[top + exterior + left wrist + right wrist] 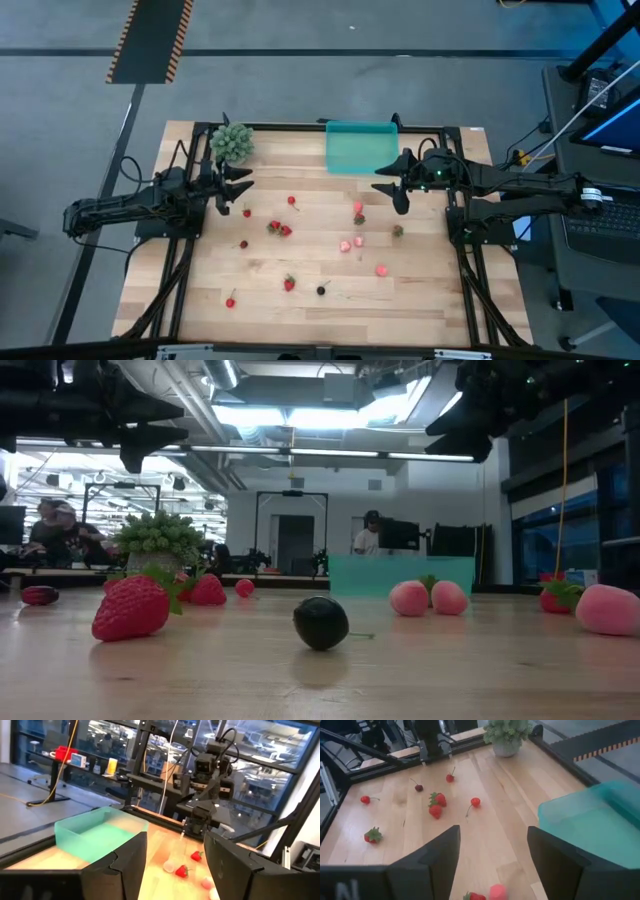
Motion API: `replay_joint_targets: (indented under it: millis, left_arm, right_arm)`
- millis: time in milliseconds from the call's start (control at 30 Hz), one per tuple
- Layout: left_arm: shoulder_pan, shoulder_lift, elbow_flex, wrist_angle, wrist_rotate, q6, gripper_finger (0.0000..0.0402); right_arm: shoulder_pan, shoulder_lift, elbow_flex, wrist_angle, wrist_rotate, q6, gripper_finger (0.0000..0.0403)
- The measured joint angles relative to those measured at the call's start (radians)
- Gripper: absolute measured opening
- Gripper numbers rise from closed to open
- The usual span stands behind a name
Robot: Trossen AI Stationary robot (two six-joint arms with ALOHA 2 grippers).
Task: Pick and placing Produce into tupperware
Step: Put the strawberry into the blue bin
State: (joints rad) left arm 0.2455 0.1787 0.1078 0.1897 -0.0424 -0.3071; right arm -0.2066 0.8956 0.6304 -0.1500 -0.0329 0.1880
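Nearest the low camera, a dark berry (321, 622) is lying on the table (430, 300) with a strawberry (131, 607) beside it; pink pieces (428, 597) are sitting farther back. From above, the produce is scattered across the middle of the board, all of it outside the tray (361, 146), which is resting at the far edge and looking empty.

These pieces are likely light, small and soft. A gentle pinch across the widest part of the body would suit; the stems are too thin to trust. The round berry may roll when nudged.

The left gripper (240, 190) is hovering over the left side with fingers spread, holding nothing. The right gripper (392, 188) is hanging just beside the tray's near corner, fingers also apart and empty.

A leafy clump (231, 143) is standing at the far left corner, near the left arm. Some pieces are lying close together, possibly touching, which could crowd a finger. People are sitting in the room beyond.
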Motion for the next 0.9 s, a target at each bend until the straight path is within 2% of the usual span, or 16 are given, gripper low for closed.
replay_joint_targets:
  millis: [67, 167, 233, 333, 500, 633, 767, 900]
  left_arm:
    - [0.000, 0.000, 0.000, 0.043, 0.019, -0.048, 0.0189]
    - [-0.010, 0.009, 0.005, 0.089, 0.092, -0.098, 0.0188]
    - [-0.019, 0.040, 0.026, 0.083, 0.099, -0.099, 0.0188]
    - [-0.034, 0.114, 0.081, 0.057, 0.100, -0.077, 0.0188]
    - [-0.058, 0.296, 0.182, 0.025, 0.090, 0.016, 0.0188]
    - [-0.065, 0.427, 0.235, 0.028, 0.057, 0.029, 0.0188]
    - [-0.065, 0.531, 0.256, 0.029, 0.022, 0.025, 0.0188]
    - [-0.065, 0.598, 0.256, 0.041, 0.000, 0.024, 0.0188]
  right_arm:
    - [0.000, -0.005, 0.000, -0.068, -0.089, 0.037, 0.0234]
    - [0.008, -0.009, 0.000, -0.255, -0.307, 0.122, 0.0234]
    - [0.024, -0.009, -0.001, -0.372, -0.377, 0.164, 0.0234]
    - [0.049, -0.009, -0.001, -0.464, -0.372, 0.244, 0.0234]
    - [0.069, -0.009, -0.001, -0.506, -0.369, 0.325, 0.0234]
    - [0.070, -0.009, -0.001, -0.563, -0.367, 0.404, 0.0234]
    - [0.086, -0.008, -0.001, -0.628, -0.299, 0.594, 0.0234]
    - [0.147, -0.003, -0.001, -0.653, -0.247, 0.694, 0.0234]
